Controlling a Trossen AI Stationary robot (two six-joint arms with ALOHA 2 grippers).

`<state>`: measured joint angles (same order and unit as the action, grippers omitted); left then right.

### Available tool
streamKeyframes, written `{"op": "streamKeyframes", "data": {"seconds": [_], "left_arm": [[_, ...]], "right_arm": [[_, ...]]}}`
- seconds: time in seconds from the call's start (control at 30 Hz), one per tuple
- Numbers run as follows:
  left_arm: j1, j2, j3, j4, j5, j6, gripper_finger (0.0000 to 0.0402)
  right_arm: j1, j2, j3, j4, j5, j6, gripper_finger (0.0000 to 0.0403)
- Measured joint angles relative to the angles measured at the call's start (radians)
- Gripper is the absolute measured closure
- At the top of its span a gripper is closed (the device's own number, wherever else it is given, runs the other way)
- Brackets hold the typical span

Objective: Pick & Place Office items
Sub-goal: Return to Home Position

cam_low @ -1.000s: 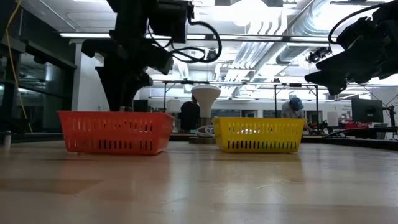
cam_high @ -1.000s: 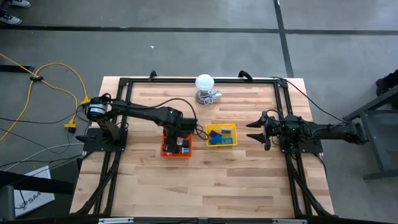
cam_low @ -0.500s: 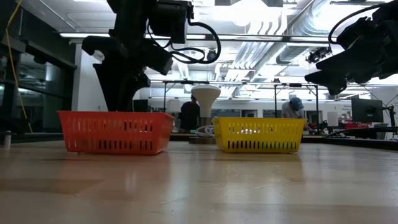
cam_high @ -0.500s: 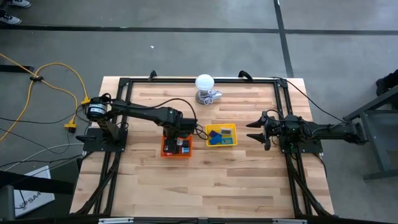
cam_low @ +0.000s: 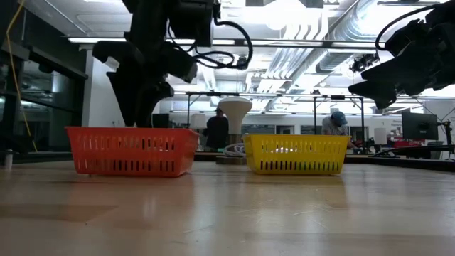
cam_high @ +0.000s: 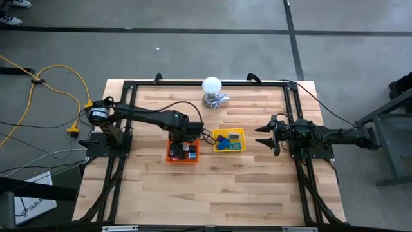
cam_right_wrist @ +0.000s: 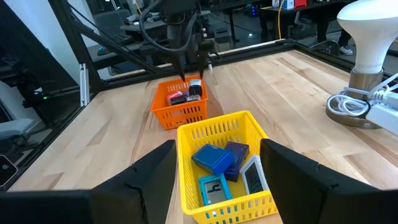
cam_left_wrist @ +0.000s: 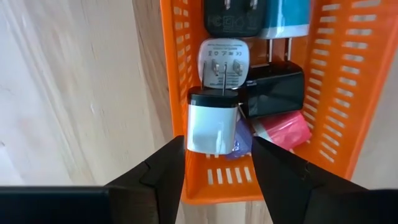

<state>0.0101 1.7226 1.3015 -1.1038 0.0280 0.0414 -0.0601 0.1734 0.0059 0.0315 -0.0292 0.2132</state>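
Noted left tool (cam_left_wrist: 216, 142) spread, empty, above white charger adapter (cam_left_wrist: 212, 126) in orange bin (cam_left_wrist: 224, 181); judged light, rigid, slick, best pinched across flat sides.

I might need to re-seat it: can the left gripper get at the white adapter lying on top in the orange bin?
Probably yes. The left gripper hangs open over the orange bin. The white adapter lies on top, in line between its fingers, uncovered; the bin's wall and other items stand close.
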Motion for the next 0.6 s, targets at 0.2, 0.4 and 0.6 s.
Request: {"op": "streamKeyframes", "data": {"seconds": [0.2,0.4,0.6], "left_arm": [[0.001,-0.048,0.001,0.004,-0.006,0.061,0.0224],[0.032,-0.120,0.001,0.009,-0.035,0.065,0.0224],[0.164,-0.172,0.001,0.010,0.011,0.118,0.0224]], "right_arm": [[0.000,0.000,0.000,0.000,0.000,0.000,0.0183],[0.000,0.000,0.000,0.000,0.000,0.000,0.0183],[0.000,0.000,0.000,0.000,0.000,0.000,0.0183]]}}
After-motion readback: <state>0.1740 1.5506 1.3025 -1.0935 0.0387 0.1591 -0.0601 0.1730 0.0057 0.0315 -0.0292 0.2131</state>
